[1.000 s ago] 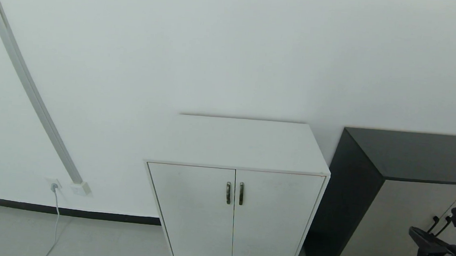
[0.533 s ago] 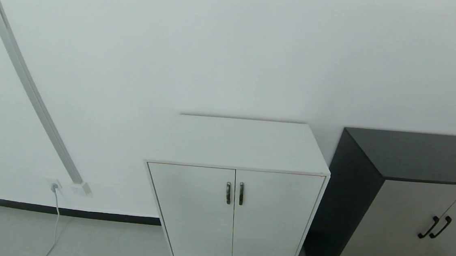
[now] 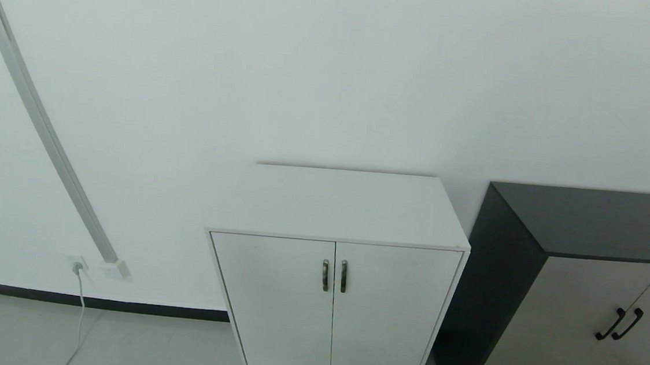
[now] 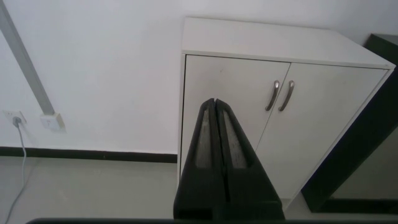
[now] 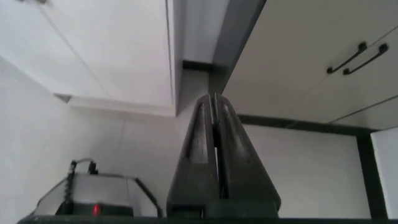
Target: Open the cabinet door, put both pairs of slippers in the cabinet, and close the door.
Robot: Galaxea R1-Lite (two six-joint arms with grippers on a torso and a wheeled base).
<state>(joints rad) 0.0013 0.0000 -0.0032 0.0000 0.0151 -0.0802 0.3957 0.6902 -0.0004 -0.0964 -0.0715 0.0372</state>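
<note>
You are facing the white cabinet (image 3: 332, 311), standing shut against the wall, with left fingers (image 4: 205, 143) and right fingers (image 5: 202, 137) closed on nothing, so you are risking bumping its handles (image 3: 334, 275) or hooking the dark cabinet (image 3: 569, 323) instead.

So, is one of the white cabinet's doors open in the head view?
No, both doors of the white cabinet sit flush and shut, with their two handles side by side.
</note>
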